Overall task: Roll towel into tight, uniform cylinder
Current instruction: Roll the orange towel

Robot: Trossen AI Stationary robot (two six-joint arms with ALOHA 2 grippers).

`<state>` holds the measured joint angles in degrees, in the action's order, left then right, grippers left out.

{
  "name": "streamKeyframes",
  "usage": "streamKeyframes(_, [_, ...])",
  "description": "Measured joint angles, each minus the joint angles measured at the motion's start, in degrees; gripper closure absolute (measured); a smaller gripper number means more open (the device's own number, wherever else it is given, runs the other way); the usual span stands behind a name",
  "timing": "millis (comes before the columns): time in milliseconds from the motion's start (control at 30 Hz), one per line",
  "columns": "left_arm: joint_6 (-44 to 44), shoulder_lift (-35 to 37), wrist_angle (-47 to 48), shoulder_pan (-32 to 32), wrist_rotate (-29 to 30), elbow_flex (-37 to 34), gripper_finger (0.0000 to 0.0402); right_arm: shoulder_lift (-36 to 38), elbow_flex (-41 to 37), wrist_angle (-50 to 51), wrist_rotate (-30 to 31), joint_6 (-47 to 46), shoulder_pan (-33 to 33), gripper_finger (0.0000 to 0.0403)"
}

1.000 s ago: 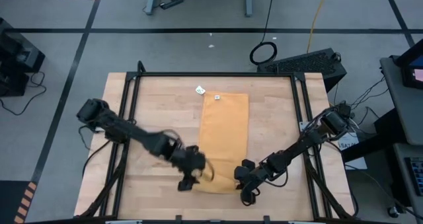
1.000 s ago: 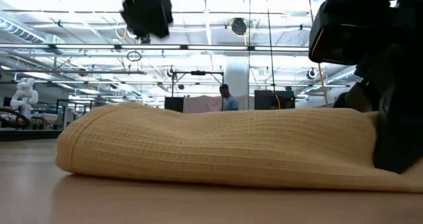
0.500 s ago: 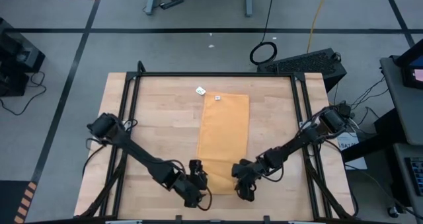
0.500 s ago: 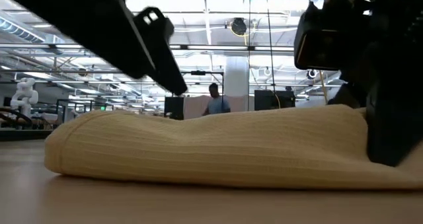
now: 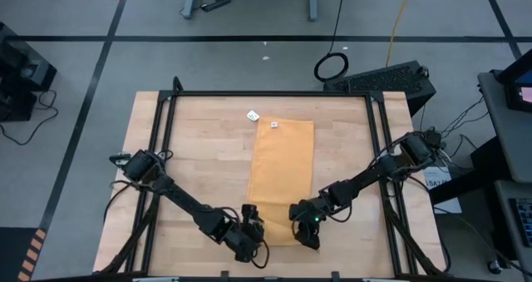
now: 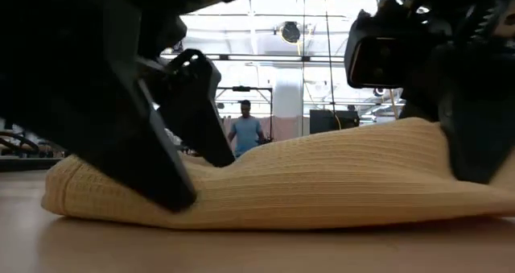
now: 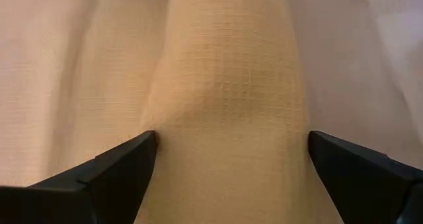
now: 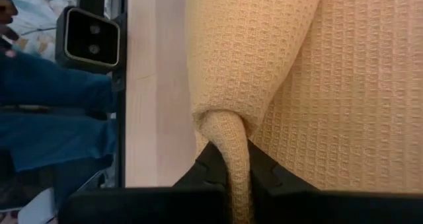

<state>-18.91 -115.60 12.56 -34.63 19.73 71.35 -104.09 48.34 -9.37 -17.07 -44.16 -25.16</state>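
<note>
At the right gripper [image 8: 236, 178], the jaws are clenched on a pinched fold of the towel [image 5: 281, 178] at its near right corner, as the right wrist view shows. At the left gripper [image 7: 231, 159], the jaws are spread wide, with the rolled near edge of the cloth lying between the two fingers [image 7: 119, 164] but not yet gripped.

The towel is laid lengthwise on the middle of the table [image 5: 199, 149], with its small white label [image 5: 273, 123] at the far edge. Only the near end is seen to be turned up into a low, uneven hump in the low view; the rest is flat. The rolling is judged barely begun, with nearly the whole length left to wind.

Both arms are stretched low from the table's sides toward the near edge, the grippers being set at the towel's two near corners.
</note>
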Motion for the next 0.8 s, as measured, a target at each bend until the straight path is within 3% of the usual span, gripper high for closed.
streamKeyframes(133, [-0.47, -1.37, -0.06, 0.38, -5.00, 0.03, 0.0014, 0.00, 0.02, -0.33, -2.20, 0.28, 1.22, 0.0402])
streamKeyframes(300, [-4.28, -1.79, 2.00, 0.60, -4.87, 0.24, 0.0068, 0.00, 0.02, -0.33, -3.99, 0.90, 2.16, 0.0402])
streamKeyframes(400, [-4.60, -1.79, 2.41, 1.10, -5.13, 0.24, 0.0129, 0.00, 0.02, -0.28, -4.24, 1.38, 2.35, 0.0402])
streamKeyframes(700, [-4.64, 1.67, 4.52, 3.76, -7.92, -0.04, 0.0372, 0.08, 0.04, -0.35, -7.60, -1.90, 3.12, 0.0385])
streamKeyframes(800, [-4.68, 3.17, 4.42, 5.70, -13.57, -0.04, 0.0382, 2.02, 0.02, -0.47, -8.78, -0.21, 3.09, 0.0352])
